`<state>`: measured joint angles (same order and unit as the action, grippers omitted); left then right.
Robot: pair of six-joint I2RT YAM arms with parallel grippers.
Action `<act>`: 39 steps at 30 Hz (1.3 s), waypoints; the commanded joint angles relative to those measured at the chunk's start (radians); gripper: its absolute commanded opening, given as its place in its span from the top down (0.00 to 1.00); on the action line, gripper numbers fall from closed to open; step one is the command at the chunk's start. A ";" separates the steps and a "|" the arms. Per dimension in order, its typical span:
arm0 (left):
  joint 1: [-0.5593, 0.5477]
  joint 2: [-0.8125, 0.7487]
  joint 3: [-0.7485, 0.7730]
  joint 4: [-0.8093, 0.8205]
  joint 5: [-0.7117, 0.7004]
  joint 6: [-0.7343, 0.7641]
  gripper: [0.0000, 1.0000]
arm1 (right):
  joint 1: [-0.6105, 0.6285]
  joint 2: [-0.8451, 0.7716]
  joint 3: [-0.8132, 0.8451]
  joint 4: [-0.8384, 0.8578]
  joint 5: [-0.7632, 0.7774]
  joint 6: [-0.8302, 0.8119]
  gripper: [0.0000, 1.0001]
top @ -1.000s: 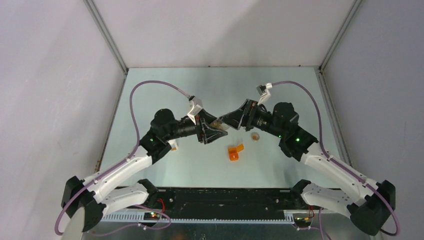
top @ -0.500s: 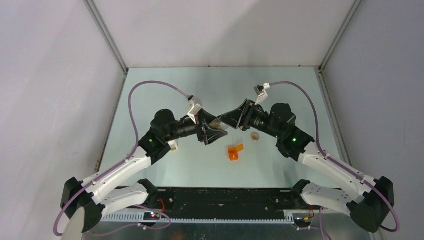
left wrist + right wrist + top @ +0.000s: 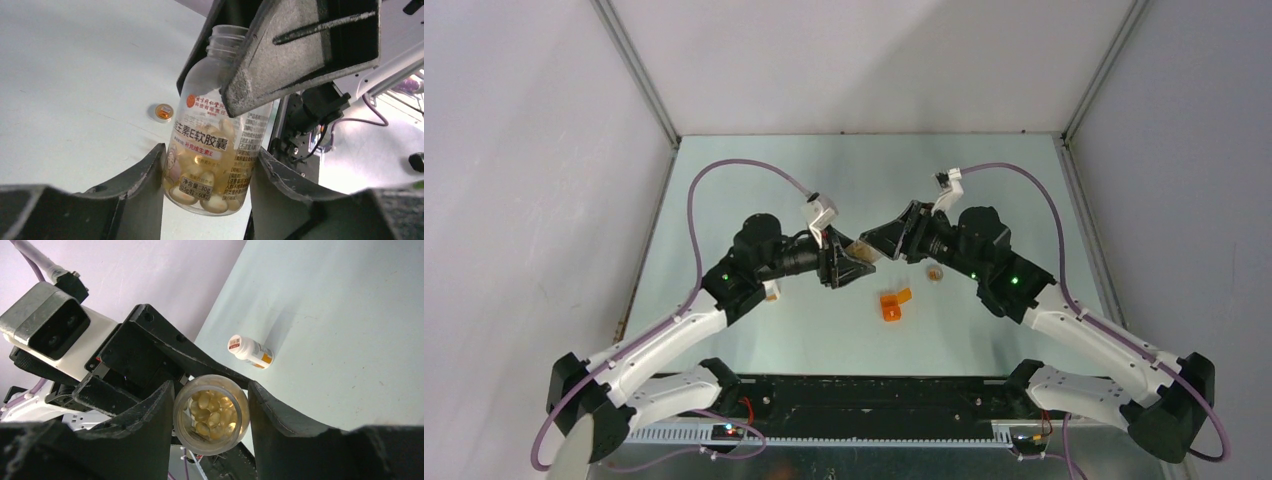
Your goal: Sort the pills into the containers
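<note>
Two robot arms meet over the middle of a pale table, both holding one clear pill bottle in the air between them. The bottle is uncapped, part full of yellow softgel capsules, and wears a label with Chinese print. The left gripper pinches the bottle's lower body, one finger pressed against each side. The right gripper clamps it from the other direction, higher up toward the neck, its fingers tight against the glass-clear wall. On the table, just near of the held bottle, sits a small orange container. A little round cap lies to its far right, under the right arm. A small white bottle stands upright beside the left arm.
</note>
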<state>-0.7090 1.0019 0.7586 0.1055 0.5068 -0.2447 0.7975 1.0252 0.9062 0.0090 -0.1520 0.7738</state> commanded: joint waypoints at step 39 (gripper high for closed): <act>-0.157 0.214 0.014 -0.229 -0.287 0.418 1.00 | -0.368 -0.405 -0.118 -0.706 0.232 -0.105 0.17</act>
<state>-0.8318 1.1728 0.7963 -0.1585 0.2756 0.1093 0.4538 0.6041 0.7872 -0.6933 0.0822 0.7048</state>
